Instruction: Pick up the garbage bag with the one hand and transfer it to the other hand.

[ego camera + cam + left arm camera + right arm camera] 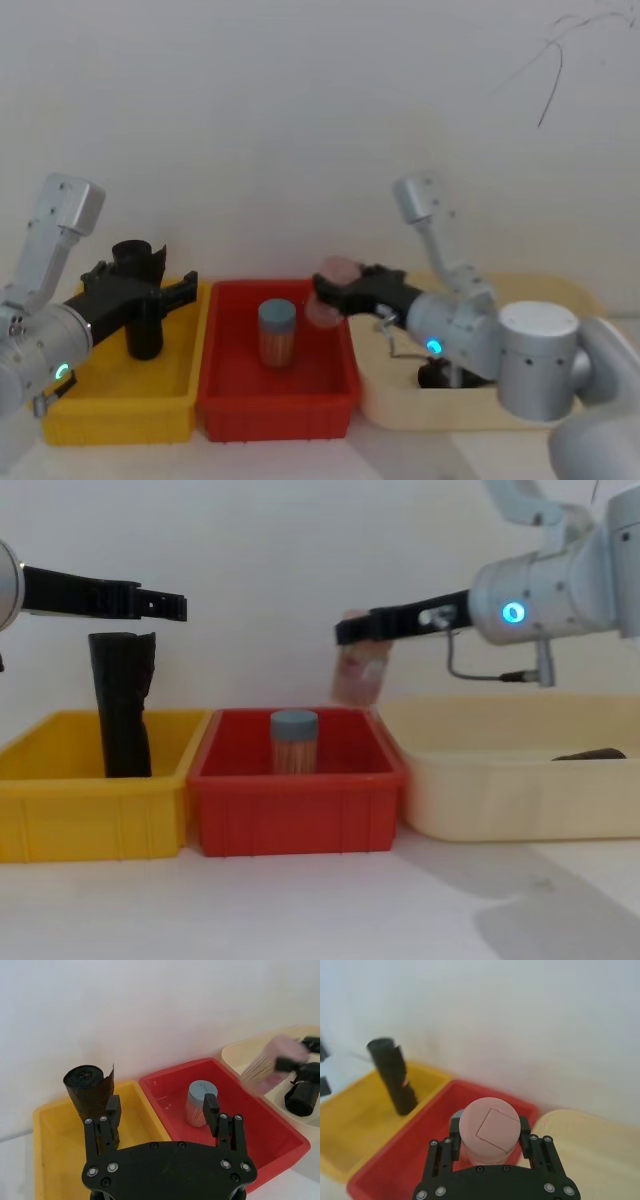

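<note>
The garbage bag [302, 1097], a black roll, lies on its side in the cream bin [500, 800]; the bin's wall hides most of the garbage bag [590, 752] in the chest view. My right gripper [325, 290], on the blue-lit arm, is shut on a pink-capped jar [489, 1127] held above the red bin's right rear corner. My left gripper [161, 1105], on the green-lit arm, is open with nothing between its fingers. It hovers over the yellow bin, just above a ragged-topped black roll [120, 700] that stands upright there.
A blue-capped jar [277, 330] stands in the red bin [275, 405], which sits between the yellow bin [120, 410] and the cream bin [560, 300]. A white wall rises close behind the bins. Bare table lies in front of them.
</note>
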